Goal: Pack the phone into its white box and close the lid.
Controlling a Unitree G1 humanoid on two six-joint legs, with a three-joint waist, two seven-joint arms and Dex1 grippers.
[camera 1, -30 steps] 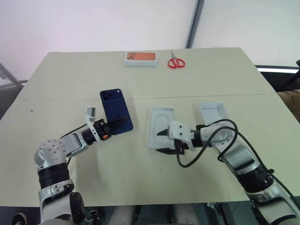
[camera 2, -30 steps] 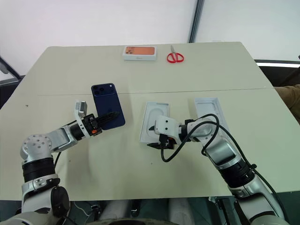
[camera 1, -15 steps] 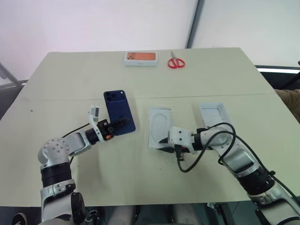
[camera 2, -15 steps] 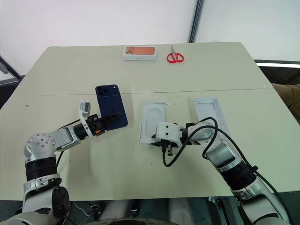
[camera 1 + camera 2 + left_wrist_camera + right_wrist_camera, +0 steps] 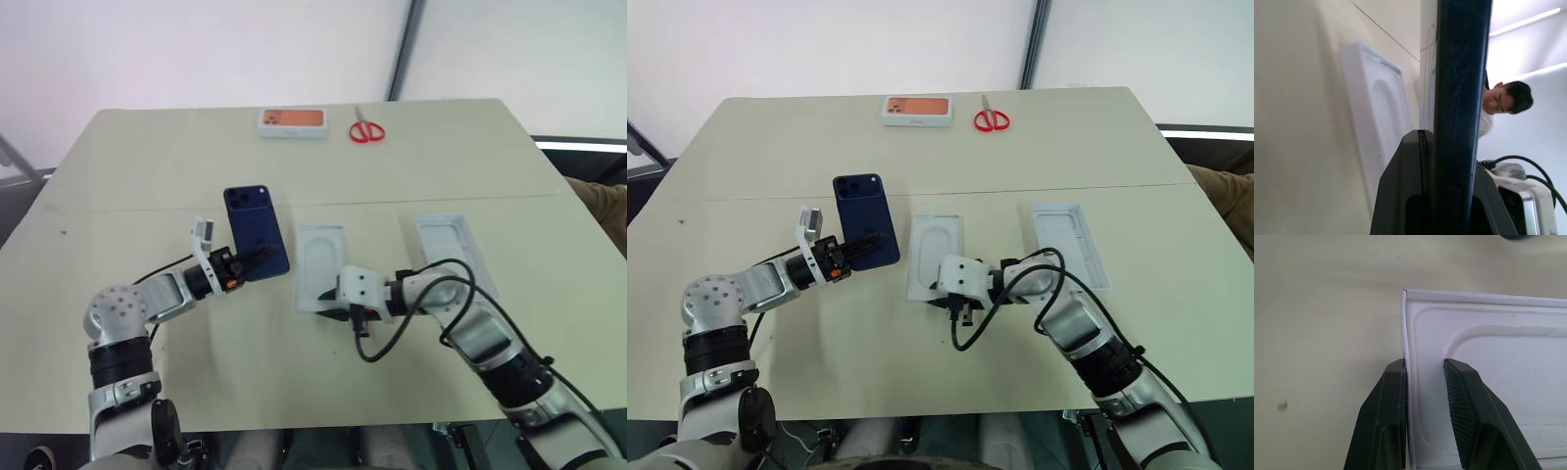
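The phone (image 5: pixel 253 217), dark navy with its camera cluster at the top, is held flat above the table, left of centre. My left gripper (image 5: pixel 263 253) is shut on its left long edge. In the middle lies the white box (image 5: pixel 321 264), a shallow tray whose inside shows a white moulded surface with an oval recess. My right gripper (image 5: pixel 1425 363) straddles the box's near wall by a corner. One finger (image 5: pixel 1396 396) is outside against the wall and the other is inside. The lid (image 5: pixel 453 253) lies to the right, plain white inside facing up.
An orange-topped box (image 5: pixel 293 120) and red scissors (image 5: pixel 367 130) sit at the table's far edge. A person (image 5: pixel 1508 100) is beyond the table's right side. My right arm's black cable (image 5: pixel 411 328) loops over the table near the box.
My right gripper narrowed from wide open and came down onto the box's near wall. The box then slid a little to the left with it. The left arm kept the phone almost still.
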